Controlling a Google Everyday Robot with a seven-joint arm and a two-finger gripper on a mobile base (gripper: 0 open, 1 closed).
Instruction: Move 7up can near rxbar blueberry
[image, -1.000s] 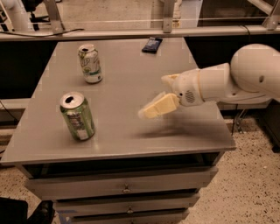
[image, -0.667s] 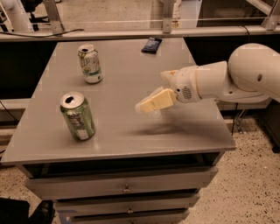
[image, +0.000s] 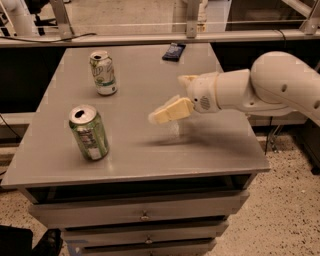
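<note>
The 7up can, pale white and light green with a silver top, stands upright at the table's back left. The rxbar blueberry, a small flat dark wrapper, lies near the back edge, right of the can. My gripper, cream-coloured, hangs above the middle of the table on the white arm that reaches in from the right. It points left, holds nothing, and is well apart from both things.
A darker, shinier green can stands upright at the front left of the grey table. Drawers sit below the tabletop. A metal rail and glass panel run behind the back edge.
My gripper has moved left over the table, toward the cans. The cans and the bar have not moved.
</note>
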